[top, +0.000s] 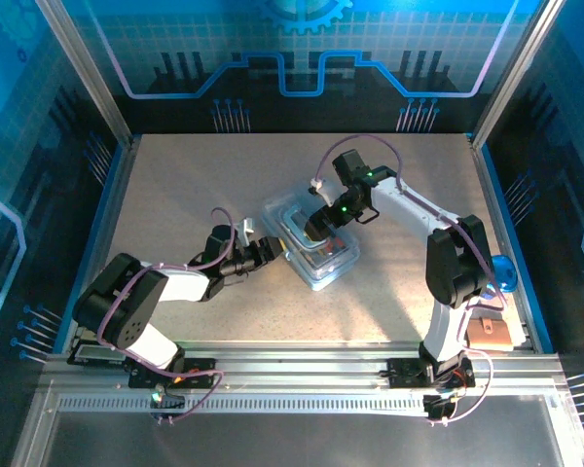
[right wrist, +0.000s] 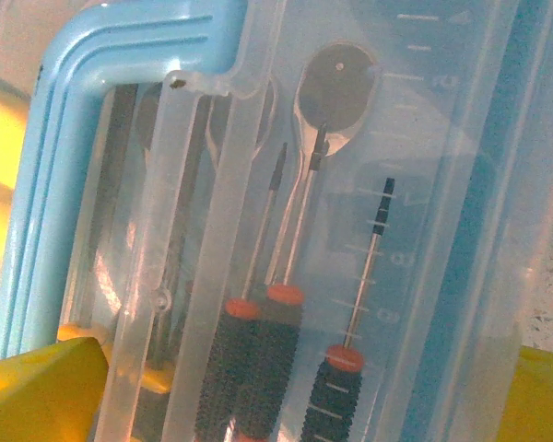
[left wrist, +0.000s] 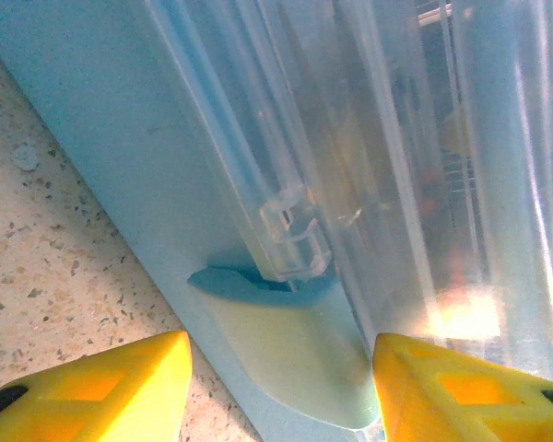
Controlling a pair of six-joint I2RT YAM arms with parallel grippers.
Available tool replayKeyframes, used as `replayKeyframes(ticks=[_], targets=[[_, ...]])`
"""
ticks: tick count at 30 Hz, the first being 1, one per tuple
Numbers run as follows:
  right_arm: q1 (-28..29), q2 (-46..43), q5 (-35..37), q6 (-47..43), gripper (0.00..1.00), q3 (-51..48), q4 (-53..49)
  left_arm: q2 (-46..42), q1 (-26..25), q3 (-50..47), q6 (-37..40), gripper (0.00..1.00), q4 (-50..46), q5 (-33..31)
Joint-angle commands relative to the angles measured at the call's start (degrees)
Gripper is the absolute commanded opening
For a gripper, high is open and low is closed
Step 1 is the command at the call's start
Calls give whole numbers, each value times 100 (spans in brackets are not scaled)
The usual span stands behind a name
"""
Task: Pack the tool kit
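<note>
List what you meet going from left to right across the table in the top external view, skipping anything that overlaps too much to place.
left arm → tool kit box → blue round object by the table's right edge. The right arm reaches over the box, so it is left out.

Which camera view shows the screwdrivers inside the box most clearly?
The right wrist view: through the clear lid the screwdrivers show sharp shafts and dark ribbed handles. In the top external view they are a small reddish blur inside the box. The left wrist view shows the box wall and latch, with faint red smudges behind.
</note>
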Motion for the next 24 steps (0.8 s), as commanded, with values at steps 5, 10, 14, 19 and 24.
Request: replayKeyframes(ticks=[5,10,14,19,24], targets=[[85,306,238,-265,100,-329,-813,127,-6,228,60,56,101,24],[80,298,240,-266,100,-332,-817,332,-6,242,76,56,87,24],[85,288,236,-267,100,-333,-813,616,-7,176,-2,56,333,38],[84,297,237,-274,100,-334,-817,738,-3,79,-90,55,512,60],[85,301,235,-275,100,-328,-817,535,-7,-11,-11,55,296,20]])
